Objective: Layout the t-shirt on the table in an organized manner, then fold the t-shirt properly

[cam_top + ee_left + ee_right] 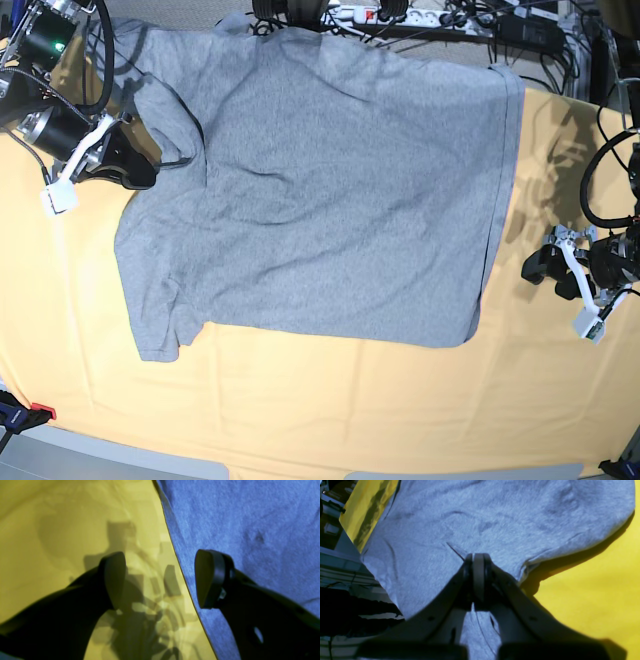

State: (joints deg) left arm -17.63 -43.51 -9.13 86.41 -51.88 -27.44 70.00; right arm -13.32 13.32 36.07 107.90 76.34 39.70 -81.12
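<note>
Grey t-shirt point(330, 190) spread plain side up on the table point(300, 410), far edge over the table's far rim, sleeve point(160, 320) at the near left in the base view. Right gripper point(478, 562) shut above the t-shirt, nothing between the closed jaws. Left gripper point(160, 580) spread wide, empty, straddling the t-shirt's hem: one finger over yellow table cloth, the other over grey fabric. No containers in view.

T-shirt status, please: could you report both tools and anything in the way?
Right tool shut, empty, above the t-shirt. Left tool open, straddling its edge above the table. Nothing in the way.
</note>
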